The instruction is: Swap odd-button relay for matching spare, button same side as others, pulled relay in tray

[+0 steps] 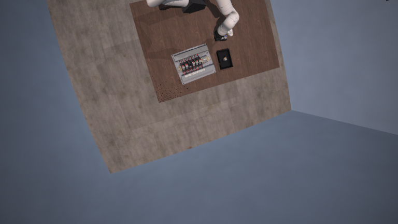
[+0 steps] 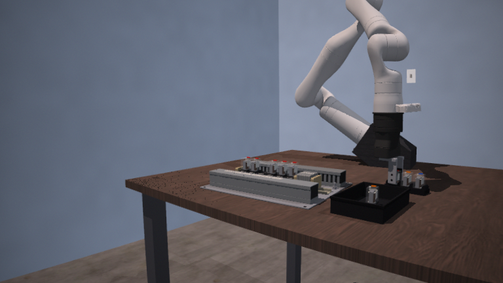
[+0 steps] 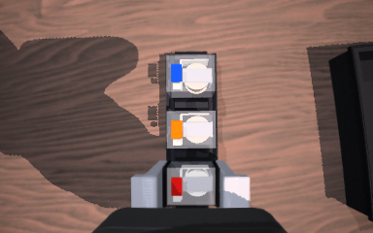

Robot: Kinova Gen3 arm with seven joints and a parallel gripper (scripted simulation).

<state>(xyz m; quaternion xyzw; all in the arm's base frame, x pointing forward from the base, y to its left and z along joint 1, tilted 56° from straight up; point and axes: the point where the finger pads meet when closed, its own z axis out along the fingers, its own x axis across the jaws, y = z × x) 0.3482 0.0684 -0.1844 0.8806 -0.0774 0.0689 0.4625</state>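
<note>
My gripper (image 3: 191, 177) is shut on the spare relay with the red button (image 3: 190, 186), the nearest of three spares standing in a black holder. The orange-button spare (image 3: 191, 128) and the blue-button spare (image 3: 190, 74) stand beyond it in the same holder. In the exterior view the gripper (image 2: 393, 170) stands down over the holder, behind the black tray (image 2: 370, 201). A relay with an orange button (image 2: 371, 192) stands in the tray. The panel (image 2: 276, 181) carries a row of relays with red buttons (image 2: 270, 166), with one gap in the row.
The tray's black wall shows at the right edge of the wrist view (image 3: 355, 126). A grey cable duct (image 2: 261, 187) runs along the panel's front. The arm's black base (image 2: 386, 146) stands at the table's back.
</note>
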